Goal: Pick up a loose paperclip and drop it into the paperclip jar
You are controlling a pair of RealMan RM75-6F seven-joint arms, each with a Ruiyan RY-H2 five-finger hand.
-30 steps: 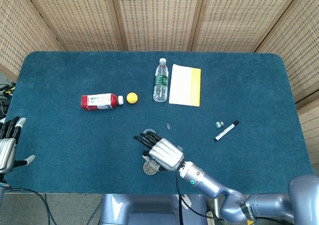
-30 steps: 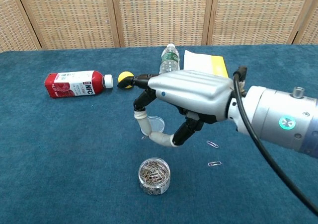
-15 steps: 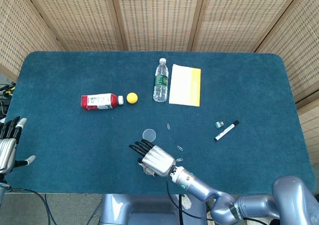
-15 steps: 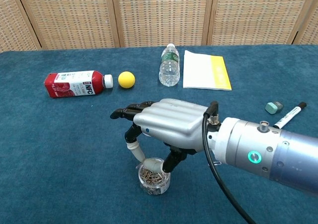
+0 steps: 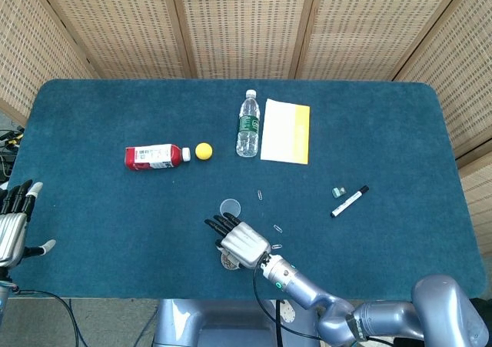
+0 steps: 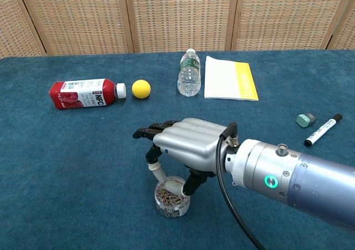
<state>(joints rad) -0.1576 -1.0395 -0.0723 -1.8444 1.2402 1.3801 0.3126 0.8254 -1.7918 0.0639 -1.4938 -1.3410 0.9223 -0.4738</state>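
Right hand (image 6: 186,144) has shifted slightly since half second ago, thumb and fingertip dipping into jar (image 6: 171,197) mouth; held clip not discernible. Loose paperclips (image 5: 277,228) at jar's 2 o'clock. Left hand (image 5: 14,224) spread, holds nothing.

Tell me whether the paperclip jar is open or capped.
Open. The paperclip jar stands upright with no lid, clips showing through its mouth under the right hand; a clear round lid lies on the table apart.
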